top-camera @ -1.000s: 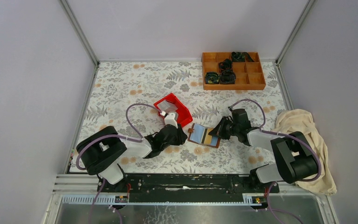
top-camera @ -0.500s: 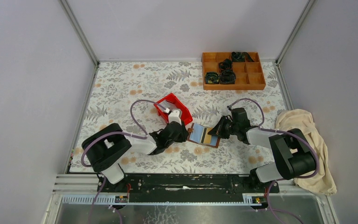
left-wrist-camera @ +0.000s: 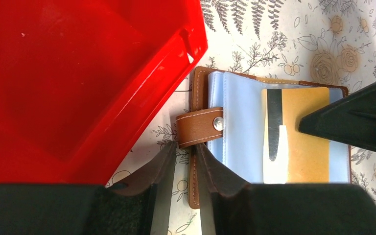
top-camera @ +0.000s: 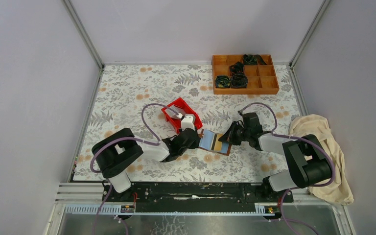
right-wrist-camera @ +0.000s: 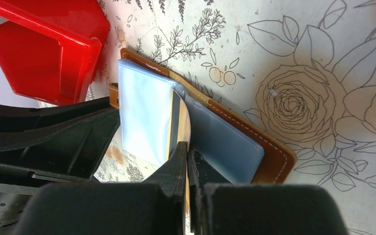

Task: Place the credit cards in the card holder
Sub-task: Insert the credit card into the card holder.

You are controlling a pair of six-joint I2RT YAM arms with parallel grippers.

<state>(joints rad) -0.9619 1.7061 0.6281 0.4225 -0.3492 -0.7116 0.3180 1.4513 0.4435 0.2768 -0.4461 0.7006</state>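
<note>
A floral-print bench carries the whole scene, with a crumpled cream cloth at its right edge. An orange wooden compartment tray holding black coiled items stands at the far right corner. Near the middle, a red plastic bin lies tilted, just beside the brown leather card holder. The holder lies open on the bench between the two arms, pale blue lining up and snap strap folded over its left edge.

A gold-tan credit card, dark stripe showing, rests on the lining on the holder's right half. The right gripper is pinched tight on that card's edge, its fingers meeting with no gap.

The left gripper is low at the holder's stitched left edge, below the strap. Its fingers stand slightly apart on either side of that edge, a sliver of bench showing between them.
</note>
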